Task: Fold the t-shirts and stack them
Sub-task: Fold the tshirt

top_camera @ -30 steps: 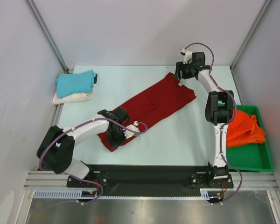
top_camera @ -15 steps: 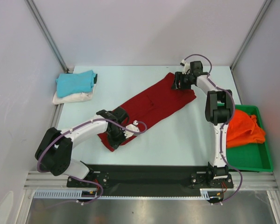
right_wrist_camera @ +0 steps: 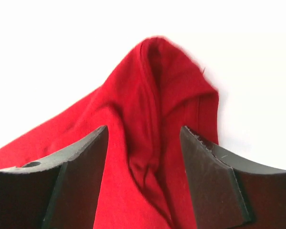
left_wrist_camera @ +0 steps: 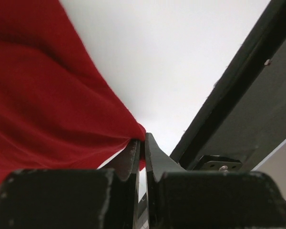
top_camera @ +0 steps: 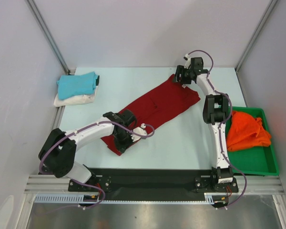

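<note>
Cloth in four colours is on the pale table. The dark red t-shirt lies flat in a long slanted band, from the near left towards the far right. The left gripper is low at the near left end of this shirt; in the left wrist view its fingers are pressed together and pinch the thin edge of the red cloth at one corner. The cloth rises from the tips in soft folds, and the black base plate of the arms shows on the right of that view.

The right gripper is at the far right corner of the same shirt. In the right wrist view its fingers stand wide apart; the red corner is bunched into a small peak between them, and I cannot tell if they touch it.

At the far left of the table the turquoise t-shirt is folded and lies on top of the cream white t-shirt, which is also folded; both are well apart from the red one. On the right the orange t-shirt lies crumpled in the green tray, beside the right arm.
</note>
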Motion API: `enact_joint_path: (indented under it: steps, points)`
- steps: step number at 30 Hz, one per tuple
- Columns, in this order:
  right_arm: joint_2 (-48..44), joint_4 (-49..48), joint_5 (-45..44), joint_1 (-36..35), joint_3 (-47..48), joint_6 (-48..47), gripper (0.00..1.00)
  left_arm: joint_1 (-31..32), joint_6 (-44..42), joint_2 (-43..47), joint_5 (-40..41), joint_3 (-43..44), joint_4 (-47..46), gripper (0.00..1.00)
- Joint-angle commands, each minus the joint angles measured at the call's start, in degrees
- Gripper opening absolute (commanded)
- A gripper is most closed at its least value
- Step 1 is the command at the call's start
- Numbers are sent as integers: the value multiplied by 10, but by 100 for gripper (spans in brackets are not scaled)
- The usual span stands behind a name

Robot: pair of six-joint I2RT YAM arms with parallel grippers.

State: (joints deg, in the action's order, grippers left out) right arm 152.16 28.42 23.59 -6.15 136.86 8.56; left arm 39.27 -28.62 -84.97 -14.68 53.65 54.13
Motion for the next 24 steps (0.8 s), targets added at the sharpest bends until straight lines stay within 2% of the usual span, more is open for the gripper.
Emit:
enact_joint_path:
  steps: [1, 9, 17, 21, 24]
  points:
    - [48, -5, -22, -10, 44, 39, 67, 25, 14, -9, -31, 30, -3, 8]
    - [104, -43, -14, -28, 113, 79, 68, 53, 24, -51, -26, 102, 6, 8]
    - [121, -79, -8, -33, 141, 103, 66, 67, 30, -52, -23, 109, 9, 8]
    - [98, -48, -14, -30, 122, 66, 67, 72, 30, -38, -20, 90, 6, 8]
    - [48, -22, -3, -22, 62, 38, 68, 72, 28, -22, -20, 77, 9, 8]
